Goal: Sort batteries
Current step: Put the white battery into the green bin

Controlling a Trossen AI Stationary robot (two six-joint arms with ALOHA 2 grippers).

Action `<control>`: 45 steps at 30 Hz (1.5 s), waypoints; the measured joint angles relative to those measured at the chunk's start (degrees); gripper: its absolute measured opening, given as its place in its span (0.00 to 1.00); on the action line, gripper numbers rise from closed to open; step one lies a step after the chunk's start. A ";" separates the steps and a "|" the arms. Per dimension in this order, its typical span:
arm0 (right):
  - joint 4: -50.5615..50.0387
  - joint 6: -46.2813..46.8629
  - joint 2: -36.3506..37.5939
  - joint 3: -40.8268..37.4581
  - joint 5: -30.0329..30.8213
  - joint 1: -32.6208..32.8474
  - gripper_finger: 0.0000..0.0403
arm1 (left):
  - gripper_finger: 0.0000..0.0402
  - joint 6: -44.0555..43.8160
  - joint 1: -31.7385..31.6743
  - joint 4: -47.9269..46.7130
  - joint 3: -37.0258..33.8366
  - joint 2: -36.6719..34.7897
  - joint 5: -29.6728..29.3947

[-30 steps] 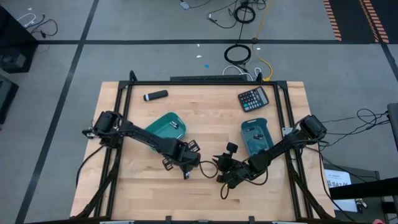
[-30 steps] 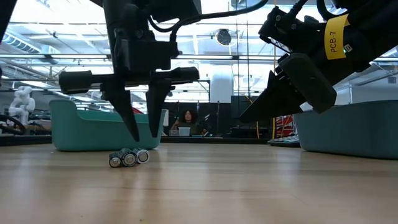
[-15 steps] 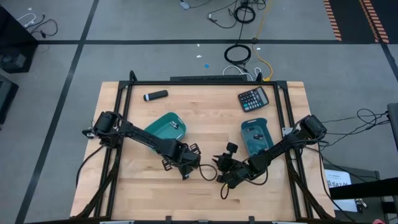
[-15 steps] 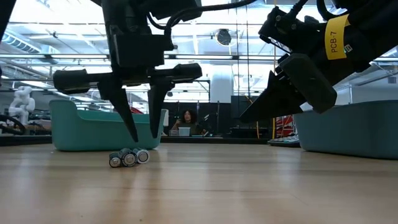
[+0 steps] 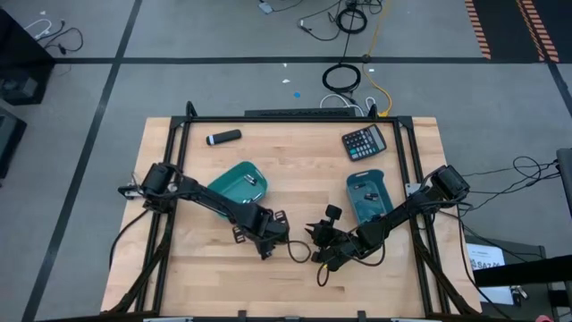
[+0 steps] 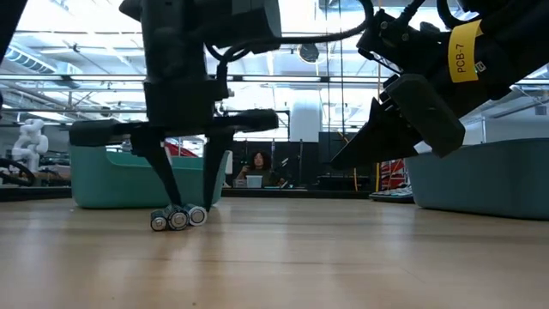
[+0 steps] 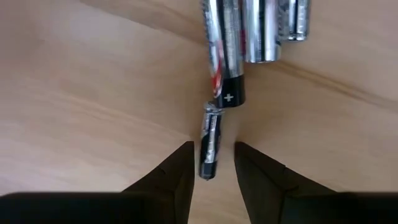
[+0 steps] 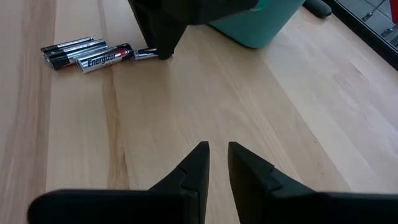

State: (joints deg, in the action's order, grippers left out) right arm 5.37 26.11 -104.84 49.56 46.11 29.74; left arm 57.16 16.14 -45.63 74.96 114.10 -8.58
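Three larger silvery batteries (image 7: 261, 31) lie side by side on the wooden table (image 5: 295, 286); they also show in the low view (image 6: 177, 218) and the right wrist view (image 8: 87, 55). One thin dark battery (image 7: 209, 140) lies just off the dark end of one of them. My left gripper (image 7: 213, 152) points straight down and is open, a finger on either side of the thin battery with a gap on each side. In the low view my left gripper (image 6: 186, 206) has its tips down by the batteries. My right gripper (image 8: 217, 149) hovers to the right over bare wood, narrowly open and holding nothing.
A teal bin (image 5: 239, 182) stands behind the left gripper, and a second teal bin (image 5: 367, 195) stands near the right arm. A calculator (image 5: 364, 141) and a black marker-like cylinder (image 5: 223, 137) lie at the far edge. Bare wood stretches along the near side.
My left gripper has sunk a little toward the batteries and rolled about its downward line, so its fingers now stand on either side of the thin battery. The batteries have not moved.
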 joint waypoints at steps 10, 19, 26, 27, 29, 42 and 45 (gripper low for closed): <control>-0.01 -0.19 0.00 -0.02 0.00 0.00 0.12 | 0.19 1.78 -0.03 -0.91 0.04 0.59 0.50; -0.01 -0.22 0.00 -0.01 0.01 0.00 0.12 | 0.05 0.14 0.14 -1.60 0.03 0.65 -0.04; -0.01 -0.22 0.00 -0.01 0.02 0.00 0.12 | 0.05 -6.01 2.29 -1.80 -0.09 0.79 -7.31; -0.01 -0.22 0.00 0.00 0.02 0.00 0.12 | 0.05 -7.25 2.73 -2.00 -0.14 0.75 -8.73; -0.01 -0.20 0.00 -0.02 0.02 0.00 0.12 | 0.04 -9.14 3.63 -2.68 -0.28 0.75 -12.02; 0.50 0.24 0.00 -0.02 0.04 0.00 0.12 | 0.04 -28.38 9.39 -5.31 -0.14 -3.56 -28.88; 0.50 0.24 0.00 -0.02 0.04 0.00 0.12 | 0.04 -35.47 10.56 -7.55 -0.13 -5.47 -36.55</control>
State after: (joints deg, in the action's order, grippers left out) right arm 5.87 26.35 -104.84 49.54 46.15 29.74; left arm 21.69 26.70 -53.18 74.83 108.63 -45.12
